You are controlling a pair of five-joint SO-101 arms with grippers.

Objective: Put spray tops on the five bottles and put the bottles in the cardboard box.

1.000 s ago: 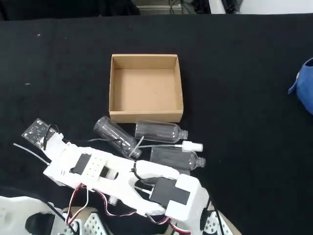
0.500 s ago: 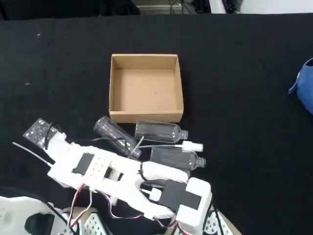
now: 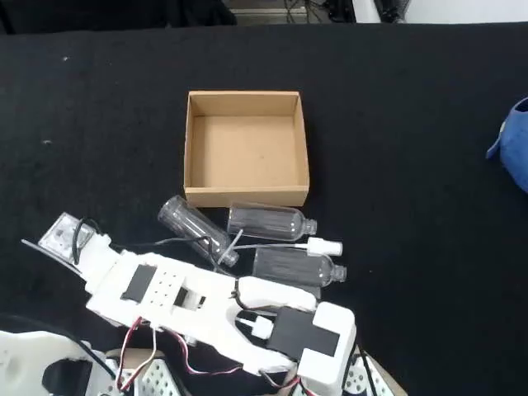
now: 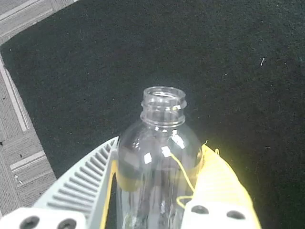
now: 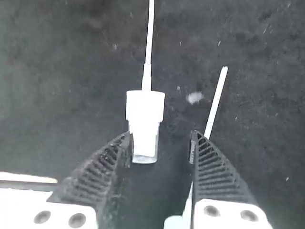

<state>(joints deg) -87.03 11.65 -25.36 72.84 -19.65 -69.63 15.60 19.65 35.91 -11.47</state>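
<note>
My left gripper (image 4: 161,143) is shut on a clear bottle (image 4: 163,107) whose neck is open and bare, above the black table near its edge. My right gripper (image 5: 160,135) stands open around a white spray top (image 5: 145,119) on the table; the top rests against one finger, its thin tube pointing away. A second tube (image 5: 214,102) lies beside the other finger. In the high view three clear bottles (image 3: 194,227) (image 3: 268,221) (image 3: 293,266) lie in front of the empty cardboard box (image 3: 246,198), with a spray top (image 3: 323,246) between two of them. An arm (image 3: 190,297) stretches across the near edge.
A blue object (image 3: 513,153) pokes in at the table's right edge. Grey floor (image 4: 19,143) shows beyond the table edge in the left wrist view. Wires and arm bases (image 3: 49,367) crowd the near left corner.
The arm in the high view has shifted slightly toward the near edge, and its far-left end has dropped a little. The bottles and the box have not moved.
</note>
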